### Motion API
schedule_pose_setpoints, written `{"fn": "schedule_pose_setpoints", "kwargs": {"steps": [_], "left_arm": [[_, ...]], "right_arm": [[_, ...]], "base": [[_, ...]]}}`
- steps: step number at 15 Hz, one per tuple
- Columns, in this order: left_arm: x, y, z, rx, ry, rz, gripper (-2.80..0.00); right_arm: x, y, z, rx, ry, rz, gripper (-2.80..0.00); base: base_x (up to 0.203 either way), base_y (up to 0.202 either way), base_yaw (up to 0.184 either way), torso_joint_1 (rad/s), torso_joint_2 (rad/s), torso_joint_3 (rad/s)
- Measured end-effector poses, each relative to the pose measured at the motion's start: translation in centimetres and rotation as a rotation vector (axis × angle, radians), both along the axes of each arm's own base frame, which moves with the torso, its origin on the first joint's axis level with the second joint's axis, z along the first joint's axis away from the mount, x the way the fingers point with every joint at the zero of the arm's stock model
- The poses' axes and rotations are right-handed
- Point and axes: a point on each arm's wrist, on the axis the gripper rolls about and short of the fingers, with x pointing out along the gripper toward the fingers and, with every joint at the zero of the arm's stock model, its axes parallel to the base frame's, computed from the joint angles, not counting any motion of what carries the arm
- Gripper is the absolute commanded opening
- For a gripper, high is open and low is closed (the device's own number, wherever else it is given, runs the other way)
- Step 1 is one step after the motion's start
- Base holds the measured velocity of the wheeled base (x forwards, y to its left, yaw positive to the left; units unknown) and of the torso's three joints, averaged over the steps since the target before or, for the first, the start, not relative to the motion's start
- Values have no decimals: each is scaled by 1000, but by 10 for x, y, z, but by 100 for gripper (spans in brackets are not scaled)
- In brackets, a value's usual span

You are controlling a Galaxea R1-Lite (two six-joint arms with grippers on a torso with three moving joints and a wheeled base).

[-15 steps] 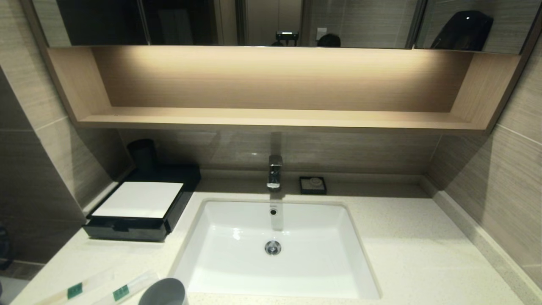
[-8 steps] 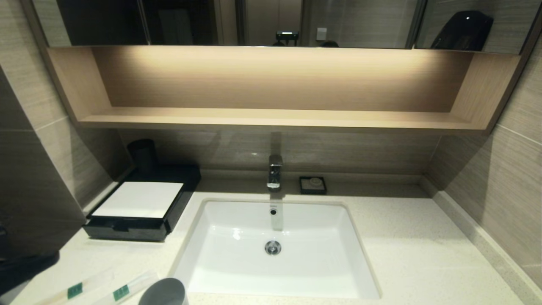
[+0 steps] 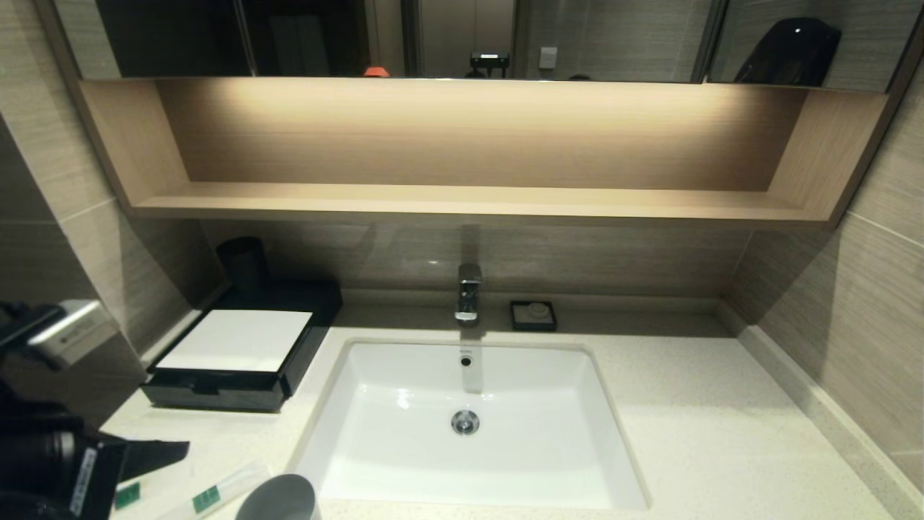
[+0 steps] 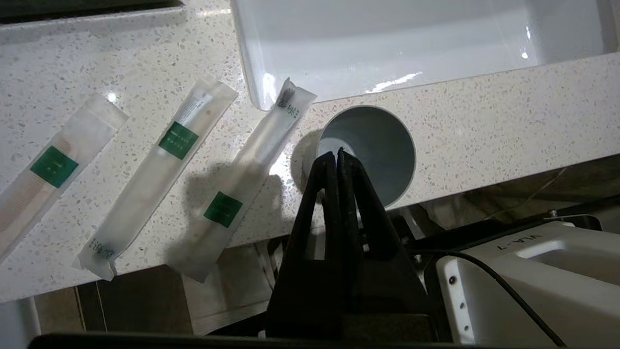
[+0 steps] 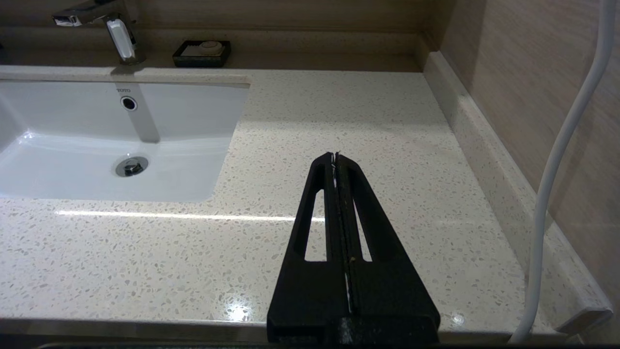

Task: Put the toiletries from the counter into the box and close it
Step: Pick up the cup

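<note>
Three long slim toiletries packets with green labels lie near the counter's (image 3: 693, 433) front left edge: one (image 4: 53, 167), a second (image 4: 160, 174) and a third (image 4: 242, 189) whose end overhangs the edge. In the head view two of the packets (image 3: 209, 497) show. The dark box (image 3: 234, 339) with its white top stands at the back left, drawer pulled out a little. My left gripper (image 4: 337, 154) is shut and empty, above the front edge beside the packets; its tip (image 3: 180, 449) points right. My right gripper (image 5: 335, 155) is shut and empty over the counter right of the sink.
A light grey cup (image 4: 373, 150) stands at the front edge, right by the left gripper's tip. The white sink (image 3: 577, 375) fills the middle, with the faucet (image 3: 468, 292) and a black soap dish (image 3: 533, 315) behind. A dark cup (image 3: 244, 263) stands behind the box, below a wooden shelf (image 3: 469, 202).
My left arm has come up into the head view at the lower left and now covers part of the leftmost packet there. Nothing else has moved.
</note>
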Motion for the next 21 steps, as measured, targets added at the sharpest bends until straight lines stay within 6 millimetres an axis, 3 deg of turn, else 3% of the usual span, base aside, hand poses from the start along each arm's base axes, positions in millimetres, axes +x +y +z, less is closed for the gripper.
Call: {"fn": "schedule_pose_setpoints", "kwargs": {"steps": [5,11,12,21], "left_arm": [[31,-11,-10,41,164,-38,-280],[46,-24,-26,143,255,-57,-280],[46,-26,-27,161,263,-58,0],[45,-30,-33,191,309,-81,0]], "right_arm": [[0,0,0,0,0,0,-280],[0,0,0,0,0,0,-280],[0,0,0,0,0,0,-280],[0,0,0,0,0,0,-280]], "base": [[0,0,0,0,0,0],[0,0,0,0,0,0],[0,0,0,0,0,0],[0,0,0,0,0,0]]}}
